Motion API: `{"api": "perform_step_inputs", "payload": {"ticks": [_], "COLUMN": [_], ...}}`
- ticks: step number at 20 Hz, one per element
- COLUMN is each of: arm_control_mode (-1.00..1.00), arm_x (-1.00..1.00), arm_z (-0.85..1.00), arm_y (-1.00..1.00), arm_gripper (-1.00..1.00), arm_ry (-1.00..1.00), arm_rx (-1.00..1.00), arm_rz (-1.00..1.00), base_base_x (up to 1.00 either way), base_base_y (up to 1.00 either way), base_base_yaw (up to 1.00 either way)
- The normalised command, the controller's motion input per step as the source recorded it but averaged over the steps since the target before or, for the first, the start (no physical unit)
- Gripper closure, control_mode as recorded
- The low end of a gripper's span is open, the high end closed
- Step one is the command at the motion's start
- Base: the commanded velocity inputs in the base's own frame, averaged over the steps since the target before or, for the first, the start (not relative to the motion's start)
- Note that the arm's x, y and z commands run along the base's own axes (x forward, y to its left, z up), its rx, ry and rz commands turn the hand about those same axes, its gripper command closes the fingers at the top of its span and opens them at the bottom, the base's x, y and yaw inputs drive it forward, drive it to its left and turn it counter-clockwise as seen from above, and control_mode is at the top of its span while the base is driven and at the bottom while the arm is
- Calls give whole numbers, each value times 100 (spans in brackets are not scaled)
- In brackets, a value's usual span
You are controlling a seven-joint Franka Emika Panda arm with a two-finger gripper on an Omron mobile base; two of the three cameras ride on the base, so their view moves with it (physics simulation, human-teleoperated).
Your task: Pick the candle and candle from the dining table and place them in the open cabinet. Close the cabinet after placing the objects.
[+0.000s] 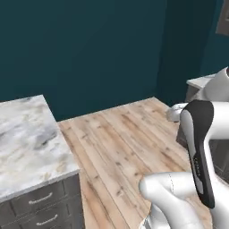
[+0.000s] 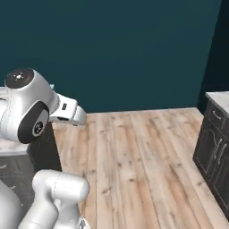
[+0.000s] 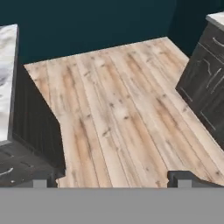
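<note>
From the left base, the white-and-grey marble bench with grey drawers stands left of the plank floor, no candles on the part shown. From the right base, dark cabinets flank the floor's right. The hand view shows the tool spread wide, empty. Candles likely light, brittle; grasp the metal stem.

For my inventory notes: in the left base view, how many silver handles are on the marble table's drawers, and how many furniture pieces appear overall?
Marble dining table: 1
Dark base cabinet: 1
Silver drawer handles: 2
Total furniture pieces: 2
</note>
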Motion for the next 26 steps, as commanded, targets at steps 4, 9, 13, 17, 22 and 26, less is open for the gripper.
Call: {"api": "perform_step_inputs", "payload": {"ticks": [4, 9, 13, 17, 22, 26], "arm_control_mode": [100, 100, 100, 100, 100, 100], "arm_x": [0, 0, 0, 0, 0, 0], "arm_z": [0, 0, 0, 0, 0, 0], "arm_y": [0, 0, 0, 0, 0, 0], "arm_gripper": [-100, -100, -100, -100, -100, -100], "arm_ry": [0, 0, 0, 0, 0, 0], "arm_rx": [0, 0, 0, 0, 0, 0], "arm_rz": [0, 0, 0, 0, 0, 0], "base_base_x": [-29, -42, 0, 14, 11, 22], "base_base_y": [36, 55, 100, 100, 99, 68], "base_base_yaw": [93, 80, 13, -10, -27, -39]}}
